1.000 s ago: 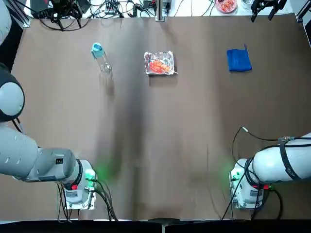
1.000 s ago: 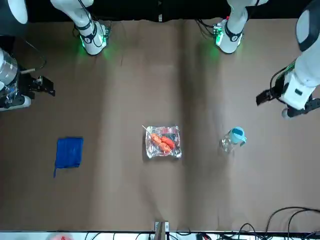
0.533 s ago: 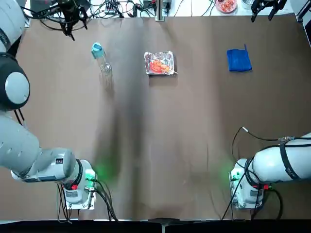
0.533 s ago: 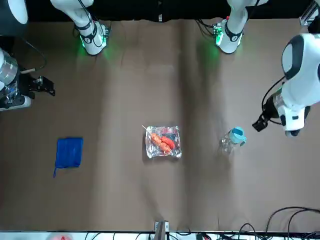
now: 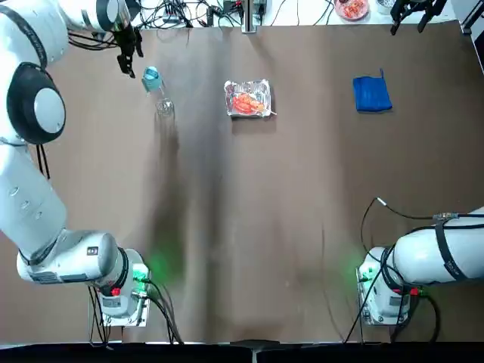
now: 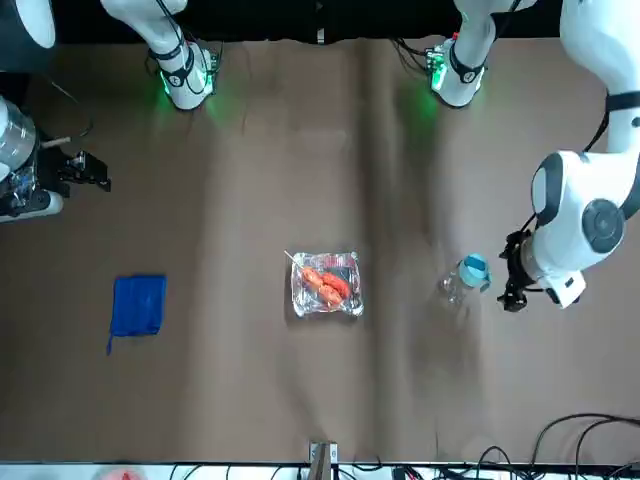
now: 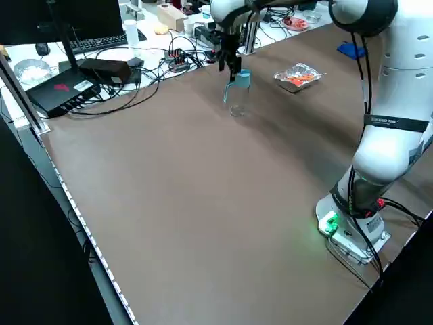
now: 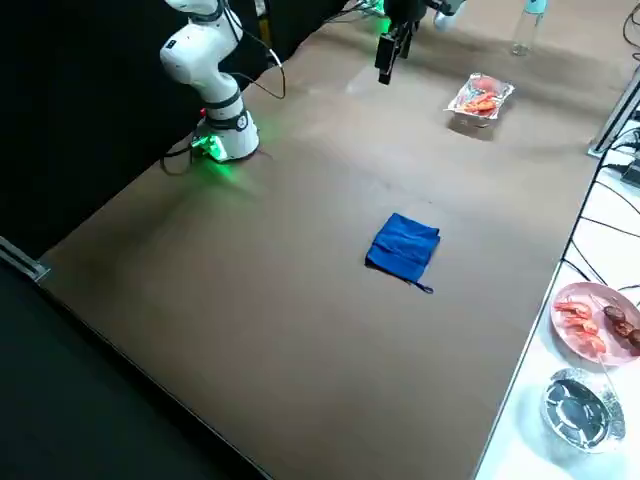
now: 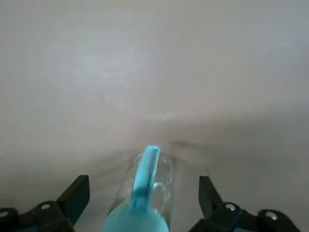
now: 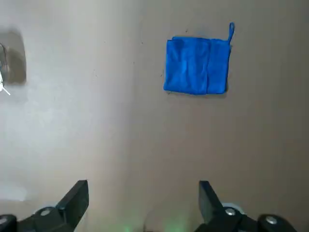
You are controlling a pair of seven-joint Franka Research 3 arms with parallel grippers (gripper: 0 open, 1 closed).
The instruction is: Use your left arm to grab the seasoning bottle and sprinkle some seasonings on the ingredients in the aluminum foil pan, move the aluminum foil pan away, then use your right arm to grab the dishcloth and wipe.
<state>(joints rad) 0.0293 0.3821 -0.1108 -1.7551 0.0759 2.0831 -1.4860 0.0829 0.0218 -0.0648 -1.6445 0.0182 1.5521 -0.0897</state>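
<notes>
The seasoning bottle (image 5: 157, 92), clear with a light blue cap, stands upright at the far left of the table. My left gripper (image 5: 127, 57) hangs open just beside its cap, not touching it. In the left wrist view the bottle (image 9: 158, 180) sits low between the spread fingers (image 9: 77, 192). The aluminum foil pan (image 5: 247, 98) holds orange-red ingredients (image 5: 245, 103) at the far middle. The blue dishcloth (image 5: 371, 94) lies flat at the far right. My right gripper (image 5: 412, 12) is parked open beyond the far right edge, with the dishcloth (image 10: 197, 65) in its wrist view.
A small pink dish (image 5: 352, 7) of red food and a metal bowl (image 8: 578, 408) stand off the table's far edge. Cables and black boxes (image 7: 81, 78) crowd the far left edge. A metal post (image 5: 249, 17) rises at the far middle.
My left arm has swung in from the left edge toward the far side, bringing its gripper down beside the bottle's cap. The right arm, pan and cloth have not moved.
</notes>
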